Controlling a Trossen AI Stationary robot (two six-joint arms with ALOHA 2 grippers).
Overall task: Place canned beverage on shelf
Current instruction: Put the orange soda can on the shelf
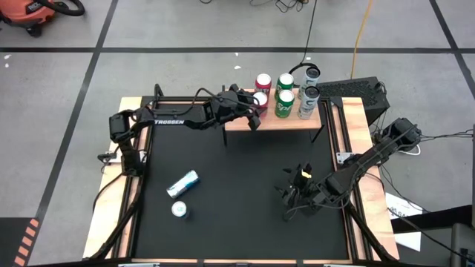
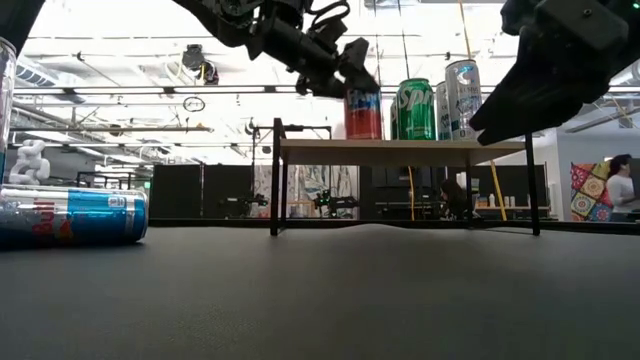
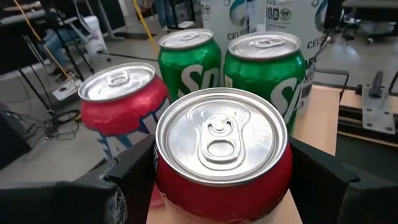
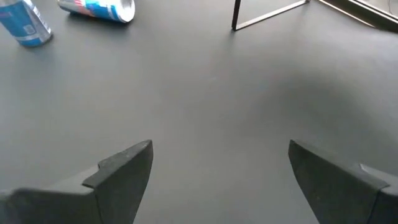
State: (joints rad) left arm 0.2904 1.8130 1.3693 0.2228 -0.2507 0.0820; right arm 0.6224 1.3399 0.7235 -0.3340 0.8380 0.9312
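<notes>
A red canned beverage [image 3: 221, 149] with a silver top stands upright between the fingers of my left gripper [image 1: 254, 104], over the left part of the shelf [image 1: 297, 121], a wood plank on thin black legs. Just behind it on the shelf stand another red can [image 3: 121, 102], two green cans [image 3: 264, 68] and two tall white cans [image 1: 309, 93]. In the low view the red can's base [image 2: 363, 136] sits at the plank's level. My right gripper [image 4: 221, 180] hangs open over the black table, near right, with nothing between its fingers. My left gripper pinches the red can's round side wall [image 3: 166, 186] between its two fingers [image 3: 134, 177], one on each side, below the rim. The fingers come nearly level from the table's left. The can is upright; whether its base touches the plank, I cannot tell.
A blue and silver can [image 1: 182, 183] lies on its side on the table's left half, and another [image 1: 179, 210] stands upright near it. The shelf's black legs [image 2: 276, 180] stand at the far edge. Bare black table stretches between the shelf and my right gripper.
</notes>
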